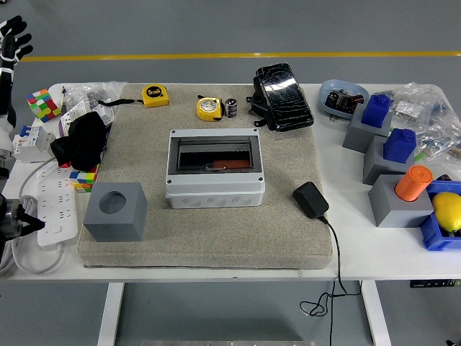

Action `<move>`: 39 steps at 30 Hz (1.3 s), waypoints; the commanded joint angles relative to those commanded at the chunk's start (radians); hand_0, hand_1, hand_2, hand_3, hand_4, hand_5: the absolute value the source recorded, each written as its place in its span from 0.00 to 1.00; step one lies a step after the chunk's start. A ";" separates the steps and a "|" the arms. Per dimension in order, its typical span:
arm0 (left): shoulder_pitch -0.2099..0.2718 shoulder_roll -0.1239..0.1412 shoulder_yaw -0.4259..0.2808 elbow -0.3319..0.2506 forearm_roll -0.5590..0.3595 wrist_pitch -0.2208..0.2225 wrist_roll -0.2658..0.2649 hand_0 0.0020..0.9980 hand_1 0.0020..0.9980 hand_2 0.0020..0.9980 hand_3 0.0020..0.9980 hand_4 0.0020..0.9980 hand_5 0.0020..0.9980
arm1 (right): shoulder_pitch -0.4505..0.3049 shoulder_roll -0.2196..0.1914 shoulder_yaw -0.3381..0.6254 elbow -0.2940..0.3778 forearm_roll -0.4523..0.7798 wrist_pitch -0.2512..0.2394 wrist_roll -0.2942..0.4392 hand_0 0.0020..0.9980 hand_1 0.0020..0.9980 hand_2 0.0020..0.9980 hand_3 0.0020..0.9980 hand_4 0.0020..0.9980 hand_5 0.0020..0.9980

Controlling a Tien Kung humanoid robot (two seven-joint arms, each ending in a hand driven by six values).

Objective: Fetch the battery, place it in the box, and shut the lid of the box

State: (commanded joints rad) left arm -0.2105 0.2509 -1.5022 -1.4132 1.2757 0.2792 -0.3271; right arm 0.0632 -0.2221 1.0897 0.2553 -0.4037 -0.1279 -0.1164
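Left robot hand [14, 40] hangs released, fingers spread, at the far-left edge, well apart from the battery [231, 107] beside the yellow tape measure [208, 108]. Risk: the box [215, 169] lid appears closed, blocking insertion.

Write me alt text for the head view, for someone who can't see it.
A grey box with a dark transparent lid sits mid-mat on a white table, untouched. A small battery stands behind it beside a yellow tape measure. The robot's left hand is raised at the far left edge, fingers spread.
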 joint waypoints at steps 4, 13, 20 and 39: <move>0.009 0.006 -0.007 -0.003 0.003 -0.006 0.004 0.74 0.79 0.79 0.77 1.00 1.00 | 0.000 0.002 0.000 -0.001 0.002 -0.006 -0.001 0.65 0.66 0.65 0.54 0.96 0.41; 0.030 0.013 -0.030 -0.012 0.010 -0.024 0.017 0.74 0.78 0.79 0.77 1.00 1.00 | 0.001 0.011 -0.001 -0.002 0.004 -0.017 0.001 0.65 0.66 0.66 0.53 0.96 0.42; 0.038 0.016 -0.042 -0.015 0.011 -0.054 0.020 0.74 0.78 0.78 0.76 1.00 1.00 | 0.004 0.012 0.000 -0.001 0.003 -0.024 0.001 0.65 0.66 0.66 0.53 0.96 0.41; 0.040 0.013 -0.065 -0.025 0.020 -0.072 0.030 0.70 0.77 0.77 0.75 1.00 1.00 | 0.023 0.005 -0.022 -0.005 0.013 -0.024 -0.003 0.65 0.66 0.66 0.54 0.96 0.43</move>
State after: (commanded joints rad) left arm -0.1701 0.2636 -1.5674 -1.4379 1.2961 0.2072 -0.2972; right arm 0.0863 -0.2176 1.0679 0.2500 -0.3903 -0.1521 -0.1197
